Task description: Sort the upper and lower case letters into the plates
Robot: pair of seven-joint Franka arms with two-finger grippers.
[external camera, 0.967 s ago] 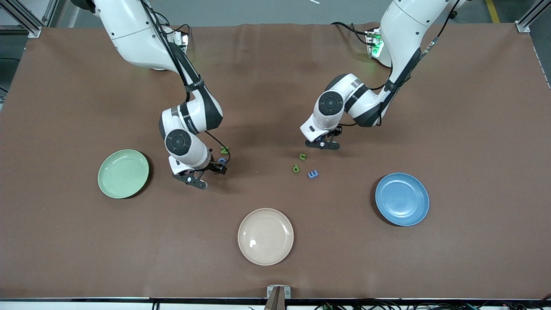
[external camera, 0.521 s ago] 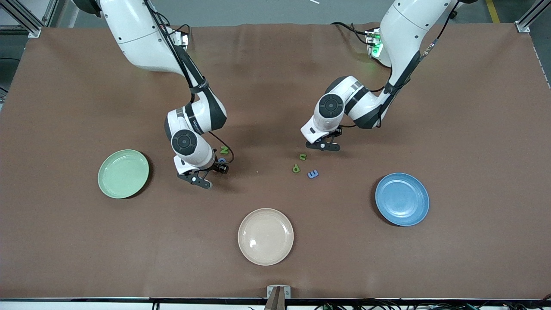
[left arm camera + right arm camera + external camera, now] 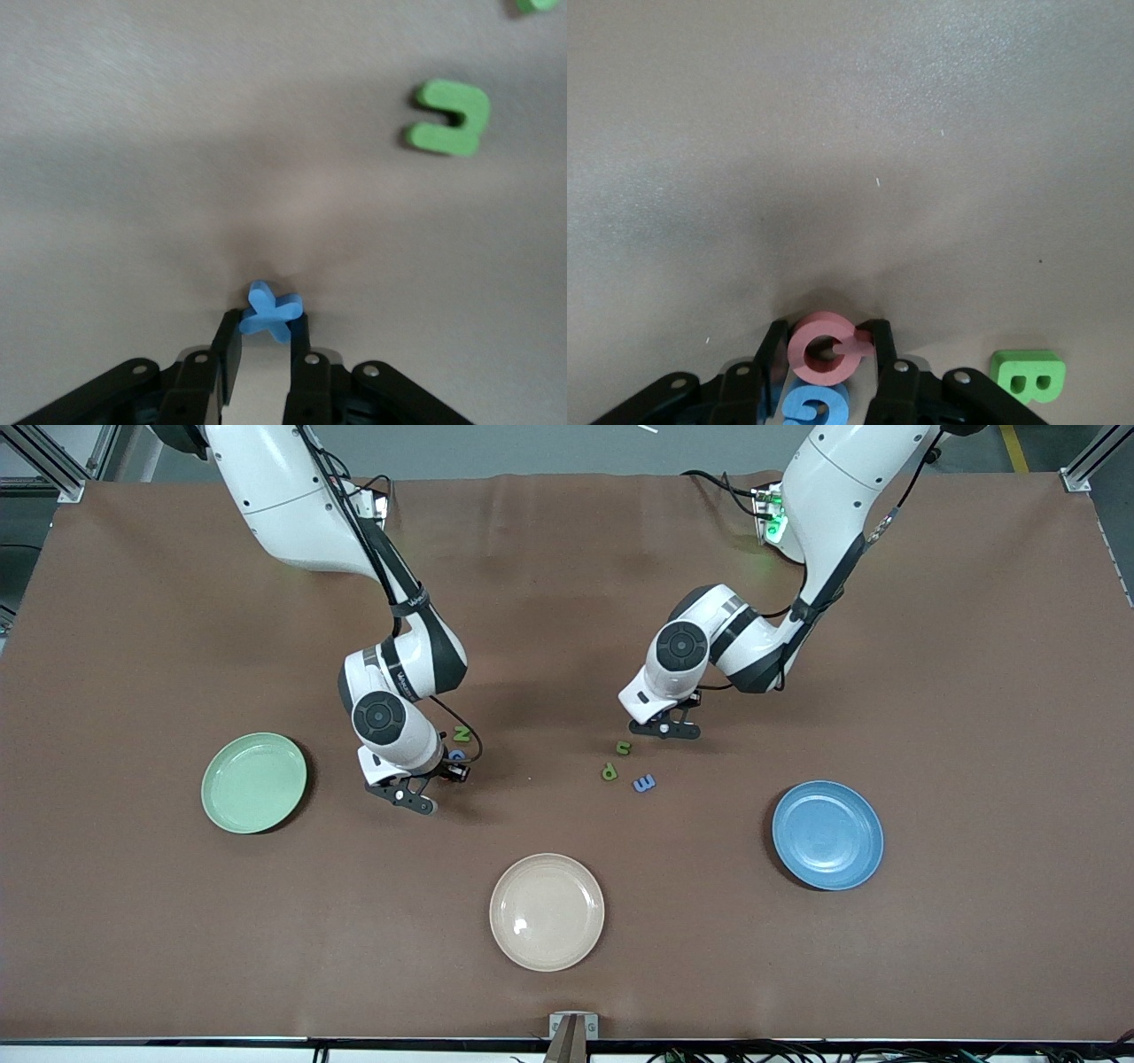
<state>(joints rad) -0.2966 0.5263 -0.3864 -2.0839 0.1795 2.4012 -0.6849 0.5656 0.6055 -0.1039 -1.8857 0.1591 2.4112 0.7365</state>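
With both arms reaching down to the table [image 3: 974, 691], each gripper sits low over a small group of foam letters.

Left gripper [image 3: 263, 341]: fingers [image 3: 229, 350] pinch a blue x-shaped letter [image 3: 268, 312] right at the tips, letter lying about flat w/ the table just under it. A green u-shaped letter [image 3: 450, 119] lies flat ahead of the tips, well apart from them; in the front view it shows as the green u-shaped letter [image 3: 624, 748], w/ a green P [image 3: 609, 771] and a blue E [image 3: 644, 783] nearer the front camera. Left gripper in front view [image 3: 663, 726] is just beside that group.

Right gripper [image 3: 826, 350]: fingers [image 3: 772, 354] pinch a pink letter [image 3: 824, 346], approx. G- or C-shaped, lying about flat between the pads. A blue letter [image 3: 815, 405] lies directly under the pink one, between the finger bases. A green B [image 3: 1028, 375] lies flat just outside one finger, not touching it. Front view shows the right gripper [image 3: 409, 790] w/ a green N [image 3: 461, 733] near it.

Plates: green plate [image 3: 254, 782] toward the right arm's end of the table, blue plate [image 3: 827, 835] toward the left arm's end, both well apart from either gripper. No letters in them. A beige plate [image 3: 547, 911] sits between the two, nearest the front camera.
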